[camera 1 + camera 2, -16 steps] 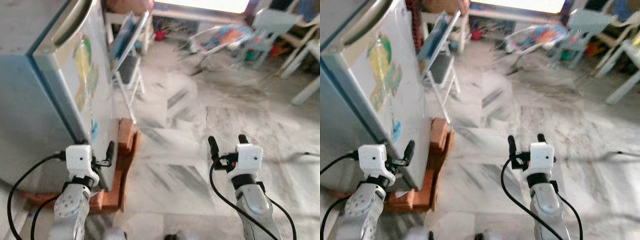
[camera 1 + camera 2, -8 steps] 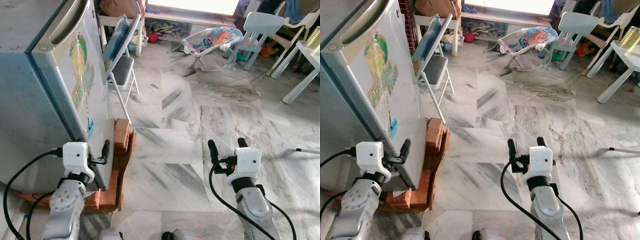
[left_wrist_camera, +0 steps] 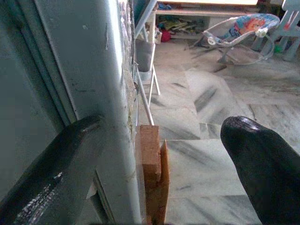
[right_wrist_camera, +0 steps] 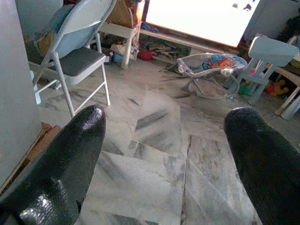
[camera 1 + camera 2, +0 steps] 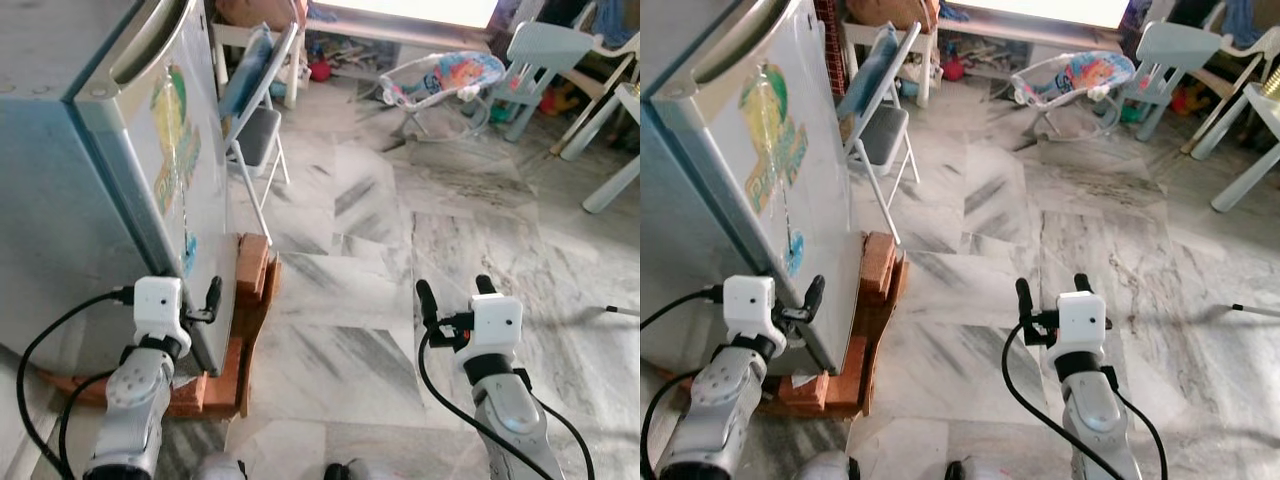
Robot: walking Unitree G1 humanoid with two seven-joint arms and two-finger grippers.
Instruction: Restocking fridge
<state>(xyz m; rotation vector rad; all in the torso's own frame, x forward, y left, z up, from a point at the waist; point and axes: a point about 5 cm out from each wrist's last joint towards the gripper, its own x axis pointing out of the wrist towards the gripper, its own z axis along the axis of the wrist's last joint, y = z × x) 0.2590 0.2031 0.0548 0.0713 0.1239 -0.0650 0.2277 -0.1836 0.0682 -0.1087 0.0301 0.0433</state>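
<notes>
A small silver fridge stands at the robot's left, its door shut, with a curved handle along the top edge and coloured stickers on the door face. It sits raised on a stack of reddish bricks laid on the marble floor. The left hand is held low at the bottom corner of the fridge door: in the left wrist view its two black fingers are spread wide, one on either side of the door's edge, and the brick stack shows between them; they have hold of nothing, though whether the nearer finger touches the door cannot be told. The right hand is raised over the bare floor well apart from the fridge, its fingers likewise spread wide and empty, pointing out into the room. Just past the fridge a grey folding chair stands with a blue cushion leaning on its back. Farther off lie a baby bouncer with a bright patterned seat, a small pale blue plastic chair, and the leg and corner of a white worktop at the right edge. A low white shelf with clutter beneath it stands by the far wall under a bright TV screen.
</notes>
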